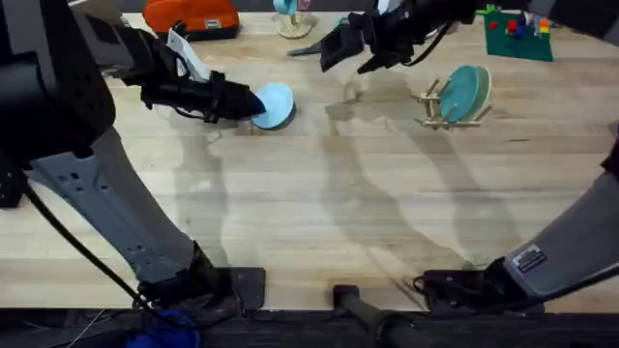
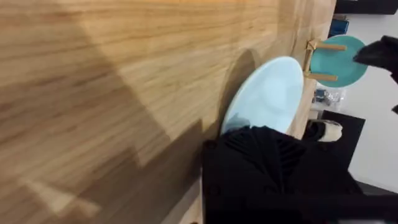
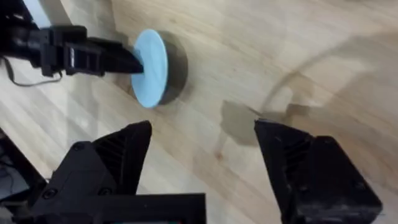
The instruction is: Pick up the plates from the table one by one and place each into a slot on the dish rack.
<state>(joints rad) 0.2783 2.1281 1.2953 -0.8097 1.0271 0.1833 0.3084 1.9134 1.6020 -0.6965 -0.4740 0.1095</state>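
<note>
My left gripper (image 1: 253,102) is shut on the rim of a light blue plate (image 1: 275,104) and holds it on edge over the far left part of the table (image 1: 309,213). The left wrist view shows this plate (image 2: 268,93) just past my black fingers (image 2: 261,155). At the far right stands the dish rack (image 1: 432,95) with a teal plate (image 1: 464,92) upright in a slot. My right gripper (image 1: 340,50) hangs open above the table's far middle, between the two plates. Its wrist view shows the wide gap of the right gripper (image 3: 205,155) and the blue plate (image 3: 151,68) beyond.
An orange object (image 1: 191,16) lies at the far left edge. A green board with small coloured pieces (image 1: 517,34) sits at the far right, behind the rack. A pale stand (image 1: 290,19) is at the far middle. Bare wood stretches across the near half.
</note>
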